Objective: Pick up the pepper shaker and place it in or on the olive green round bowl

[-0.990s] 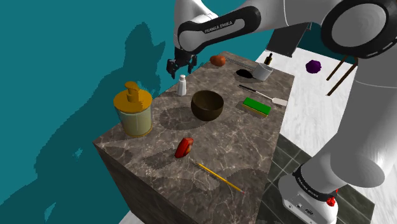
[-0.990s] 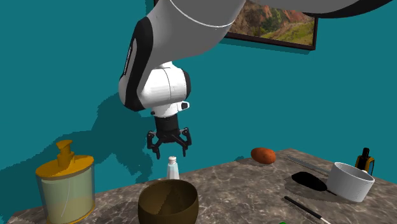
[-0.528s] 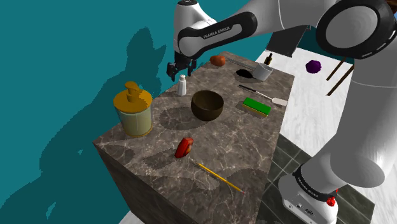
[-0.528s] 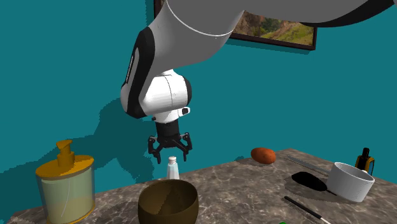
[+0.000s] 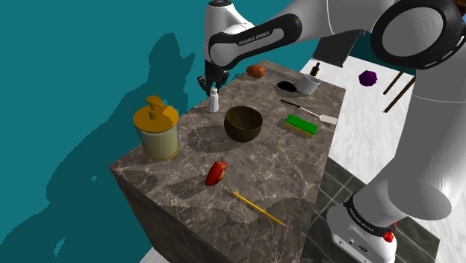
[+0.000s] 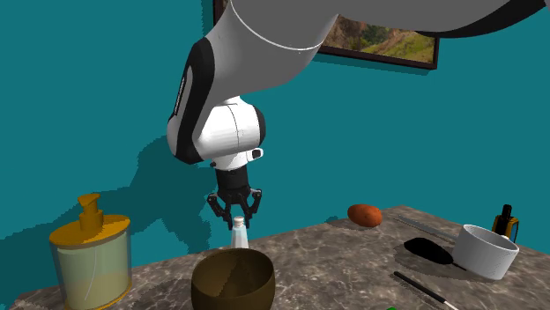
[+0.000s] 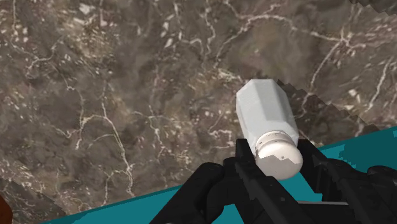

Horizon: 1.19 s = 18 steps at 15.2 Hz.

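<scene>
Shaker: small white faceted pepper shaker (image 5: 213, 101) (image 6: 239, 236) (image 7: 264, 114) with a rounded cap, upright on the dark veined marble counter (image 5: 284, 164), upper middle of the shoulder view, near the counter's edge by the teal wall.
Gripper: all-black two-finger gripper (image 5: 212, 87) (image 6: 235, 214) (image 7: 277, 159) points down, fingers clasped on the pepper shaker's cap.
Bowl: olive-brown round bowl (image 5: 240, 131) (image 6: 234, 280), frame centre, near the pepper shaker but apart from it.

Shoulder view looks down over the counter (image 5: 261, 168); second exterior sits low, closer (both show the bowl (image 6: 233, 278)).
</scene>
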### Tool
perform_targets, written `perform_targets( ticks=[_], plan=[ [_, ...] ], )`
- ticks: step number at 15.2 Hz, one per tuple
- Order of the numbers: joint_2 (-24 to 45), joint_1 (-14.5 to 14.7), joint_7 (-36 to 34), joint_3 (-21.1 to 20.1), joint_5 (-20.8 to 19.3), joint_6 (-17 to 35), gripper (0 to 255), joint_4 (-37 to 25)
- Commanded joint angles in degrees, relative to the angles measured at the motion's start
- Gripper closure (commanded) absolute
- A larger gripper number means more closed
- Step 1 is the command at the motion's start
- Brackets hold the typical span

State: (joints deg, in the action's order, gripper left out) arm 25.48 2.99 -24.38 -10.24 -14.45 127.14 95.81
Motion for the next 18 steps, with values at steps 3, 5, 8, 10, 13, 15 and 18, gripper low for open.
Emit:
perform_targets(
  ticks=[3, 5, 8, 10, 13, 15, 18],
  plan=[
    [0.01, 0.00, 0.00, 0.00, 0.00, -0.01, 255, 0.01],
    [0.01, 0.00, 0.00, 0.00, 0.00, 0.00, 255, 0.01],
    [-0.92, -0.07, 0.44, -0.18, 0.41, -1.86, 255, -0.96],
    [-1.49, -0.11, 0.73, -0.30, 0.67, -3.12, 255, -1.68],
    [-2.27, -0.15, 1.16, -0.45, 1.04, -5.05, 255, -2.86],
    [-2.74, -0.16, 1.43, -0.54, 1.26, -6.35, 255, -3.73],
    [-3.36, -0.17, 1.83, -0.66, 1.58, -8.35, 255, -5.14]
  ],
)
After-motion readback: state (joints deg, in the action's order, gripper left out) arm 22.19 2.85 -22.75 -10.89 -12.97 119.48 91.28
